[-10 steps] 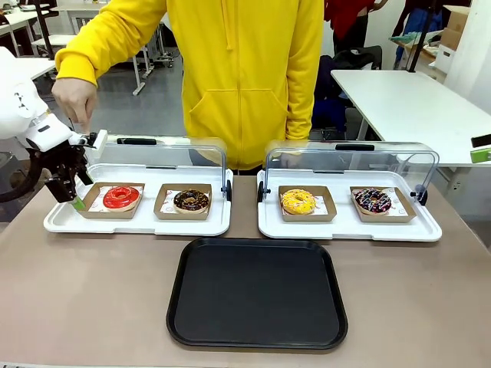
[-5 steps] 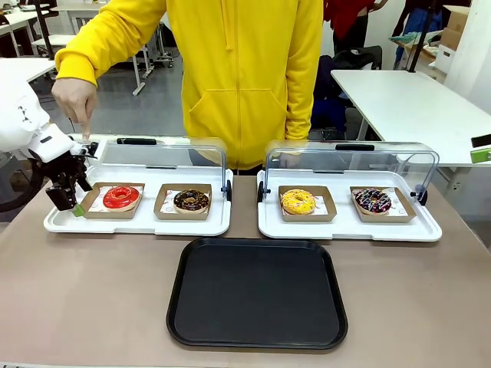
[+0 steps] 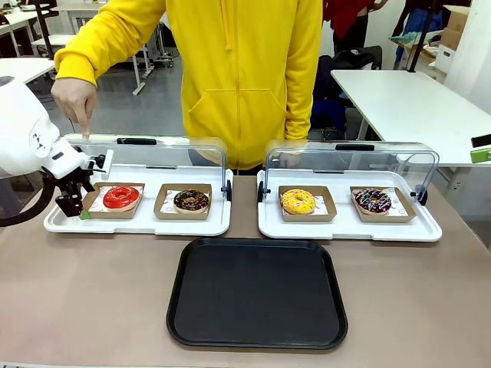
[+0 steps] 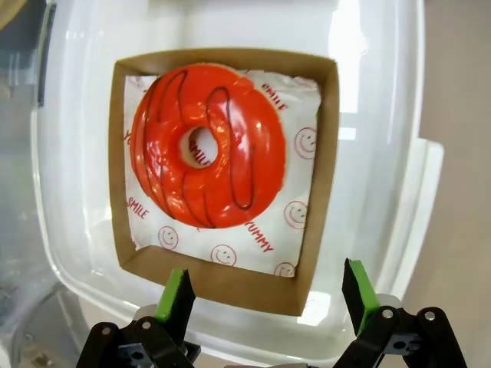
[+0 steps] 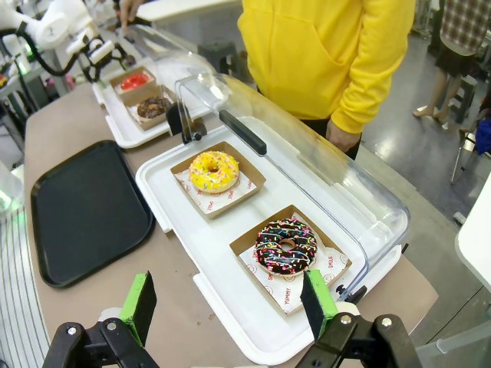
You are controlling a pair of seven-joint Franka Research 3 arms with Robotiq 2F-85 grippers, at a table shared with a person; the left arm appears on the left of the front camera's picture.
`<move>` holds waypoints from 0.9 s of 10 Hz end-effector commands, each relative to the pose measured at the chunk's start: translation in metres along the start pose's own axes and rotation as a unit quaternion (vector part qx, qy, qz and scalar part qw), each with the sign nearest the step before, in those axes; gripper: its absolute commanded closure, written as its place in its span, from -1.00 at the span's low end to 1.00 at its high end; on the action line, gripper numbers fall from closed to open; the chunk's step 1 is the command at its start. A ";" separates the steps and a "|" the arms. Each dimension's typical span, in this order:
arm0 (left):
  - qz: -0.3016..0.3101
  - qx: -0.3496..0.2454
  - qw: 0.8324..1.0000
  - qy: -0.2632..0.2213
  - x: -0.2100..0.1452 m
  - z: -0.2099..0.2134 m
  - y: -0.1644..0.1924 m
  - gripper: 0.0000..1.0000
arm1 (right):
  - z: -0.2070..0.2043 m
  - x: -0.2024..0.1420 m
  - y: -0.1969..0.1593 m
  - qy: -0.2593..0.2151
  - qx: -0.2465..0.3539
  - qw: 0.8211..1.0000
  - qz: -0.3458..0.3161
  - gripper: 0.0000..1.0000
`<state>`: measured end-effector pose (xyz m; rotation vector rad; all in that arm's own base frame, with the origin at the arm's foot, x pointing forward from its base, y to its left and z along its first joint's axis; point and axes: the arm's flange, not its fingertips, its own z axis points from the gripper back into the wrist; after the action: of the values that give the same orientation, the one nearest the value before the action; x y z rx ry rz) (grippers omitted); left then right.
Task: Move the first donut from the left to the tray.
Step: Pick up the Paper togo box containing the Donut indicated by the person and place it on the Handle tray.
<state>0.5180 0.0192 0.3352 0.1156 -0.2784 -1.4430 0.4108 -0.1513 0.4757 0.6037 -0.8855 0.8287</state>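
Red-iced donut (image 3: 121,197), a glossy ring with thin dark lines across its icing, sits in a shallow brown cardboard tray (image 3: 115,214) lined with printed paper. It is at the left end of the left white tray (image 3: 138,228).

Nearest on the smooth brown bench (image 3: 92,307) lies the black tray (image 3: 257,293). It is flat matte plastic, rectangular, with rounded corners and a low rim.

The right end effector (image 5: 228,295) hangs high up, out beyond the right end of the right white tray (image 3: 345,232). Its green-padded fingers are spread wide with nothing between them.

The two white trays stand side by side beyond the black one. The left one also carries a chocolate-glazed donut (image 3: 191,201). The right one carries a yellow-iced donut (image 3: 298,202) and a dark donut with coloured sprinkles (image 3: 373,201), each in its own card tray.

The left end effector (image 4: 267,277) hangs low at the outer end of the red donut's cardboard tray, fully spread and holding nothing. In the left wrist view that tray's nearest wall lies between the pads. Whether they touch it I cannot tell.

Behind the donuts, a clear curved lid (image 3: 165,157) with a black handle stands raised at the back of each white tray.

Farthest off, a person in a yellow hooded top stands at the bench. One hand (image 3: 74,100) points a finger down over the left lid's corner.
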 end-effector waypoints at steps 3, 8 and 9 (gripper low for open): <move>-0.006 0.014 0.999 0.033 -0.002 -0.011 0.006 -1.00 | -0.002 0.002 -0.002 -0.017 -0.001 1.000 0.005 -1.00; -0.029 0.002 0.999 0.027 -0.004 -0.021 0.010 -1.00 | -0.002 0.002 -0.002 -0.017 -0.001 1.000 0.005 -1.00; -0.033 -0.006 0.999 0.023 -0.003 -0.023 0.011 -1.00 | -0.002 0.002 -0.002 -0.017 -0.001 1.000 0.005 -1.00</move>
<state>0.5301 0.0180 0.3155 0.1652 -0.2351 -1.4800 0.4108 -0.1514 0.4757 0.6037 -0.8854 0.8286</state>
